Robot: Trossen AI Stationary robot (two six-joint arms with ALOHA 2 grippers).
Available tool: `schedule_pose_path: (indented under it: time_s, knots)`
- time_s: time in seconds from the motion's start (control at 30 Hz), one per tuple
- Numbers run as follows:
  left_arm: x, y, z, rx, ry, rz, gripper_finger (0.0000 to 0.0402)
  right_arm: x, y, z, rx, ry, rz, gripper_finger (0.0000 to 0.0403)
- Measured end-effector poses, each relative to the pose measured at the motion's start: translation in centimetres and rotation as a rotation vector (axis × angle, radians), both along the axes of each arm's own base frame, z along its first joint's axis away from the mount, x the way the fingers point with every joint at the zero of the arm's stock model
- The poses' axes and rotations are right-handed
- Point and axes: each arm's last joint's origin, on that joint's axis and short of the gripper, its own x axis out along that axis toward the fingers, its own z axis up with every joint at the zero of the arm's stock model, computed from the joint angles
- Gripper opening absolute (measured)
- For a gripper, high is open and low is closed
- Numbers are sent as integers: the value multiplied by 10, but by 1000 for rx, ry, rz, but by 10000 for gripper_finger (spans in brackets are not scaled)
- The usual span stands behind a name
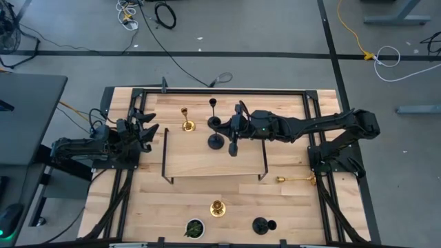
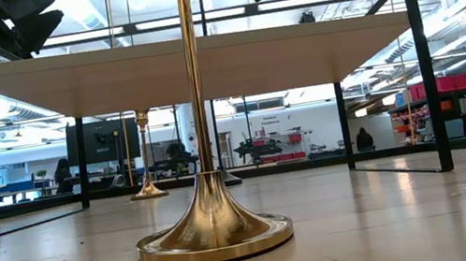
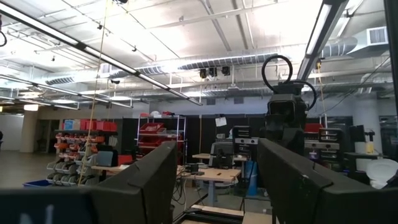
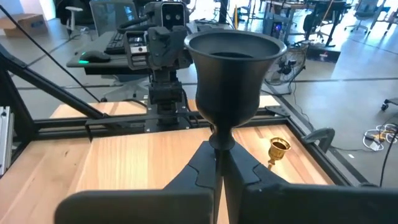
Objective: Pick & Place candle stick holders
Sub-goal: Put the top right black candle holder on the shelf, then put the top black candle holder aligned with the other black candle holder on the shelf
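My right gripper (image 1: 218,124) reaches from the right over the far middle of the raised wooden shelf (image 1: 193,162). It is shut on a black candle stick holder (image 4: 233,68). Another black holder (image 1: 213,105) stands just beyond it. A gold holder (image 1: 187,119) stands at the far left of the shelf. One gold holder (image 1: 218,207) stands near the front, and one gold holder (image 1: 296,179) lies on its side at the right. A black holder (image 1: 262,225) rests near the front edge. My left gripper (image 1: 147,131) is open and empty at the table's left. My right gripper pinches the black holder's thin stem (image 4: 220,148) just under its cup, between its two fingers (image 4: 249,177). The fingers come level from the table's right and lie across the stem. The holder stands upright, cup up. Whether its base (image 1: 216,142) touches the shelf, I cannot tell.
A small white round pot with green inside (image 1: 194,228) sits near the front edge. The shelf's black frame legs (image 1: 165,155) and the table's black rails (image 1: 220,91) stand around the work area. There is bare wood on the shelf's near half.
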Motion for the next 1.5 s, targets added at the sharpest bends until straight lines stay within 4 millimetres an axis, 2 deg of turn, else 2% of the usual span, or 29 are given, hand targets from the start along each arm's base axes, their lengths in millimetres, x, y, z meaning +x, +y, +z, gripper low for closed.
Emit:
schedule_pose_path:
  time_s: [0.3, 0.4, 0.83, 1.27, 1.4, 1.5]
  knots:
    - [0, 0, 0, 0, 0, 0, 222, 0, 0, 0, 8, 3, -3, 2]
    - [0, 0, 0, 0, 0, 0, 222, 0, 0, 0, 18, 1, -5, 13]
    - [0, 0, 0, 0, 0, -1, 222, 0, 0, 0, 16, -3, -6, 111]
    - [0, 0, 0, 0, 2, 0, 222, -2, 2, 0, -72, 36, 19, 256]
    - [0, 0, 0, 0, 2, -1, 222, -7, 2, 1, -100, 72, 6, 278]
    - [0, 0, 0, 0, 3, 0, 222, -13, -1, 2, -120, 113, -66, 283]
